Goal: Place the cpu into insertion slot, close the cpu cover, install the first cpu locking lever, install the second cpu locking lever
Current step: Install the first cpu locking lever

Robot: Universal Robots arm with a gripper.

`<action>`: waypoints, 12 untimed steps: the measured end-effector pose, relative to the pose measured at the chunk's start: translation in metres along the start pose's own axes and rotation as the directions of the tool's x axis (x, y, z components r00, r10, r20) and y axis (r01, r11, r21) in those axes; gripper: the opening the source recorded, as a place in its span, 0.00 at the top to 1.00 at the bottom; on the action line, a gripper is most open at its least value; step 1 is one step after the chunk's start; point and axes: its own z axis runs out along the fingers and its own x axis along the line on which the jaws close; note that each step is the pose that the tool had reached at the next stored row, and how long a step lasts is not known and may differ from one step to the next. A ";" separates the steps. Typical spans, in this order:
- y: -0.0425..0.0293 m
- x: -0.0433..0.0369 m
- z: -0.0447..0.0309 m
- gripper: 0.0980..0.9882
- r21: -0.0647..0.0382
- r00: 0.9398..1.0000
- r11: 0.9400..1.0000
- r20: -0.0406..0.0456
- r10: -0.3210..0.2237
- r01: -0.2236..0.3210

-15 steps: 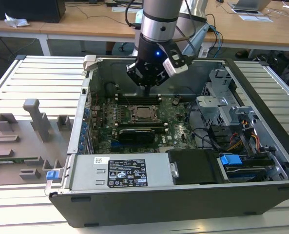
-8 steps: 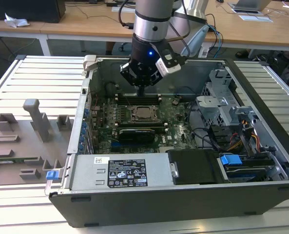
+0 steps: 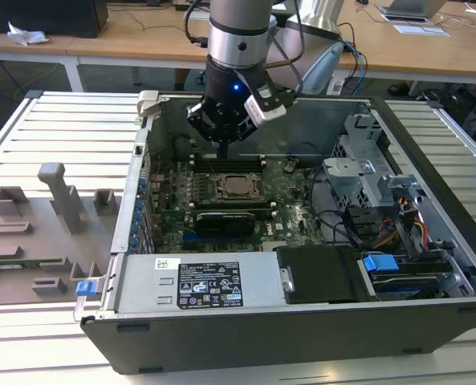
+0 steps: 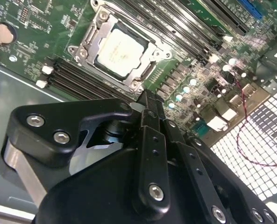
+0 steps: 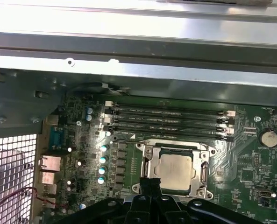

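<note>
The cpu (image 4: 118, 50), a silvery square chip, lies in the insertion slot (image 4: 145, 72) on the green motherboard, and it also shows in the exterior view (image 3: 238, 186) and the first wrist view (image 5: 175, 171). The cpu cover (image 4: 88, 41), a silvery frame plate, lies flat around the chip's rim. My gripper (image 4: 147, 99) hangs a little above the board beside one edge of the socket, shut with nothing between its fingers. In the exterior view the gripper (image 3: 224, 152) sits just behind the socket, and the first wrist view has the gripper (image 5: 151, 186) at the socket's edge.
Long black memory slots (image 5: 168, 119) run alongside the socket. A long black card (image 3: 225, 218) lies in front of it, then the power supply box (image 3: 197, 282). A drive cage and cables (image 3: 366, 180) fill the exterior view's right. A grey fixture plate (image 3: 53, 216) lies outside the case.
</note>
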 end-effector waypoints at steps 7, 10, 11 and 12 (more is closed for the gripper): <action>0.0012 0.0148 0.0009 0.99 0.000 1.000 1.000 0.000 0.000 0.000; 0.0033 0.0251 0.0015 0.99 0.000 1.000 1.000 0.001 0.000 0.000; 0.0041 0.0266 0.0016 0.99 0.000 1.000 1.000 0.001 0.000 0.000; 0.0054 0.0284 0.0018 0.99 0.000 1.000 1.000 0.001 0.000 0.000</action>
